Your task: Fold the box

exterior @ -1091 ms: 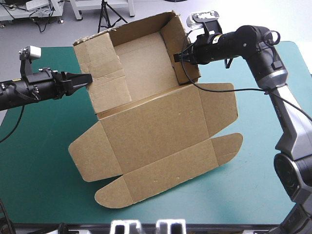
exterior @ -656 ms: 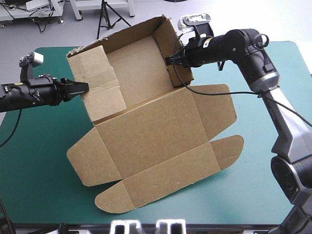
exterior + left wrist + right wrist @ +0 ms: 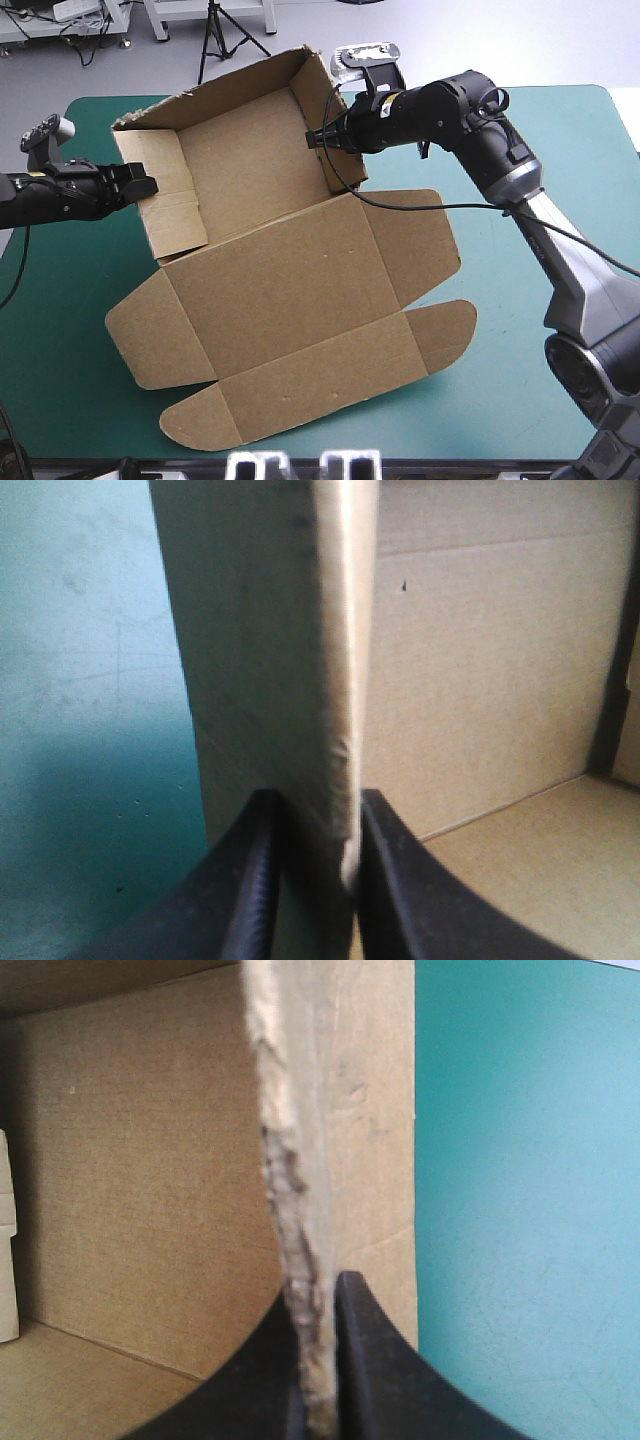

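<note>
box (image 3: 300,290): brown board, walls raised, round-flapped lid spread flat over teal-green counter (image 3: 80,330) | left end effector (image 3: 143,185): closing on smooth left wall edge | right end effector (image 3: 318,138): clamped on frayed right wall edge

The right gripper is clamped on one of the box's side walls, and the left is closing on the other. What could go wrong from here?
1. The right gripper pinches a frayed, ragged edge of the box; that board could tear or slip out.
2. The left gripper is closing on only the opposite wall's thin edge, so uneven pulling may bend the wall.
3. The lid lies flat on the teal-green cover and could drag or crease.
</note>
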You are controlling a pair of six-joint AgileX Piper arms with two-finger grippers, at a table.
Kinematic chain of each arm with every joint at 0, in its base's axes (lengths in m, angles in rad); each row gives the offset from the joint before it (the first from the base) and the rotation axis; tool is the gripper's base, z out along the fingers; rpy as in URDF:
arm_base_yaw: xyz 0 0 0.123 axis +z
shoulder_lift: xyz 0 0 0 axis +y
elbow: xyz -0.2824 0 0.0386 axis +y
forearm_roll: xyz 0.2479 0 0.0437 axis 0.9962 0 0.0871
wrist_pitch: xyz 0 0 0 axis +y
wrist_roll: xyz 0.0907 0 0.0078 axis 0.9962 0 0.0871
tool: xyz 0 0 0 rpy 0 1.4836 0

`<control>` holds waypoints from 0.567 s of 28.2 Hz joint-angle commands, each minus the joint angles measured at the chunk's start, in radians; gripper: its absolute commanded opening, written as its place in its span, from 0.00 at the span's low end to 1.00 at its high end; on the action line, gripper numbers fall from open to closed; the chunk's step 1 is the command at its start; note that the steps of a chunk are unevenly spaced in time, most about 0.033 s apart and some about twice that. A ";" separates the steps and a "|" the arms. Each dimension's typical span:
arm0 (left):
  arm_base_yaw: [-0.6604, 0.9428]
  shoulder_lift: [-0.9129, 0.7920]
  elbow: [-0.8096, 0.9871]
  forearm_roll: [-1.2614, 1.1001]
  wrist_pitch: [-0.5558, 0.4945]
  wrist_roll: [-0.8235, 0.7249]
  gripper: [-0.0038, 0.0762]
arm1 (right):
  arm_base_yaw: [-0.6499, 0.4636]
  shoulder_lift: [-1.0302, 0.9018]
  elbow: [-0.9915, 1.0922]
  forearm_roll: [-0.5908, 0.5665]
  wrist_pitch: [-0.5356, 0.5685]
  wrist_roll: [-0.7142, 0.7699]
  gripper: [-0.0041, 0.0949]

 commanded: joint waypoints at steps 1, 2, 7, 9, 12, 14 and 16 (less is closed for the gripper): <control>-0.036 -0.013 -0.023 -0.067 -0.024 -0.012 0.10 | 0.012 -0.065 -0.029 0.059 -0.074 0.015 0.03; -0.050 -0.011 -0.023 -0.067 -0.037 -0.012 0.03 | 0.012 -0.065 -0.029 0.048 -0.069 0.019 0.03; -0.207 -0.013 -0.023 -0.075 -0.205 -0.008 0.04 | 0.018 -0.065 -0.029 0.005 -0.034 0.019 0.03; -0.269 -0.013 -0.027 -0.056 -0.254 -0.008 0.04 | 0.018 -0.065 -0.029 -0.035 0.000 0.019 0.03; -0.350 -0.013 -0.046 0.028 -0.298 -0.014 0.04 | 0.018 -0.065 -0.029 -0.103 0.063 0.031 0.03; -0.396 -0.009 -0.071 0.101 -0.305 -0.049 0.04 | 0.018 -0.065 -0.029 -0.144 0.104 0.047 0.03; -0.431 -0.003 -0.100 0.157 -0.303 -0.079 0.04 | 0.018 -0.065 -0.029 -0.170 0.140 0.049 0.03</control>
